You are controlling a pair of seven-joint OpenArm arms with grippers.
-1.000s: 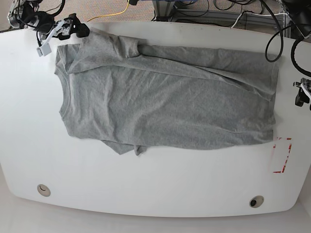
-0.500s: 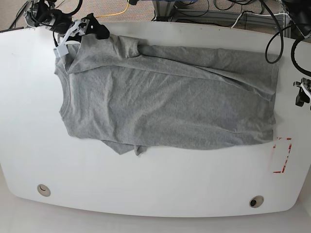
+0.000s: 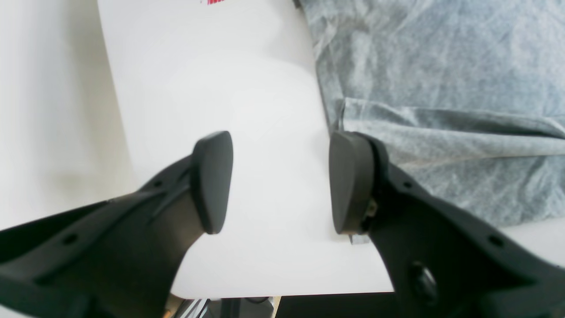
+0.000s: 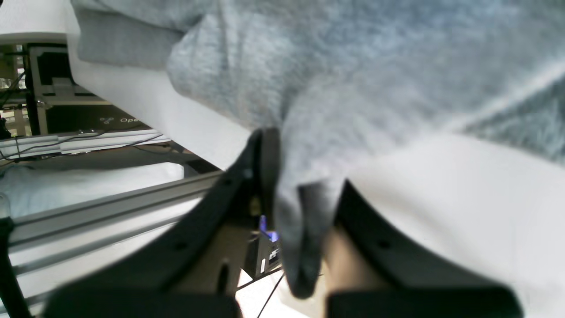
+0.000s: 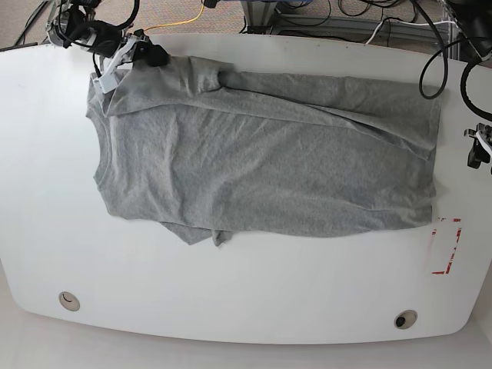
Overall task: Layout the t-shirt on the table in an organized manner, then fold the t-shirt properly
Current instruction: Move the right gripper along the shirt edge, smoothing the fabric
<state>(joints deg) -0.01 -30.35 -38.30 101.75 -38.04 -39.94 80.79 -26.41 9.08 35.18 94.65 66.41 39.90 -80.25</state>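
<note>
The heather-grey t-shirt [image 5: 261,161] lies spread on the white table [image 5: 254,292], collar to the left, hem to the right, with wrinkles and a fold along its far side. My right gripper [image 5: 144,55] is at the far left corner, shut on the far sleeve. In the right wrist view the gripper [image 4: 304,185] pinches a bunch of grey cloth [image 4: 353,79] over the table's edge. My left gripper [image 3: 280,181] is open and empty over bare table, just beside the shirt's hem corner [image 3: 441,110]. It shows at the right edge of the base view [image 5: 478,150].
A red dashed marking [image 5: 446,246] lies right of the hem. Two grommet holes [image 5: 69,300] [image 5: 405,319] sit near the front edge. Cables and metal framing [image 5: 346,15] run behind the table.
My right gripper has moved to the right along the far edge, from beyond the shirt's corner onto the far sleeve. The left arm has not moved.
</note>
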